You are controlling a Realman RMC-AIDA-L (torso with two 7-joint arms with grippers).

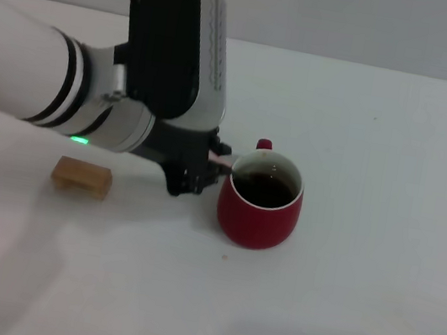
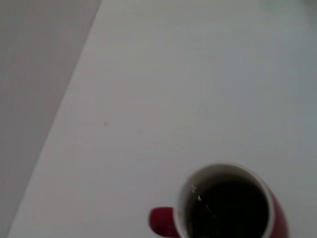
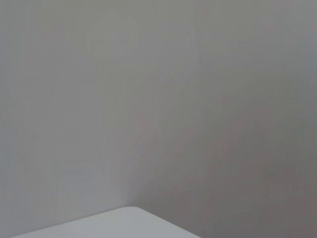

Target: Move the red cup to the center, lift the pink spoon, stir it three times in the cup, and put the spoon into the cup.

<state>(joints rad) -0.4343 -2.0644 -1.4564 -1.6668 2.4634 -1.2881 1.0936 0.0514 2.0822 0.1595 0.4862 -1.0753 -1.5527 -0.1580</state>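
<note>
The red cup stands near the middle of the white table, dark liquid inside and its handle pointing away from me. My left gripper hangs just left of the cup's rim, shut on the pink spoon. Only a short pale pink piece of the spoon shows, reaching from the fingers to the rim; its bowl is hidden. The left wrist view shows the red cup from above with its handle, and no spoon. My right gripper is out of view.
A tan wooden block lies on the table left of the cup, below my left forearm. The right wrist view shows only a grey wall and a table corner.
</note>
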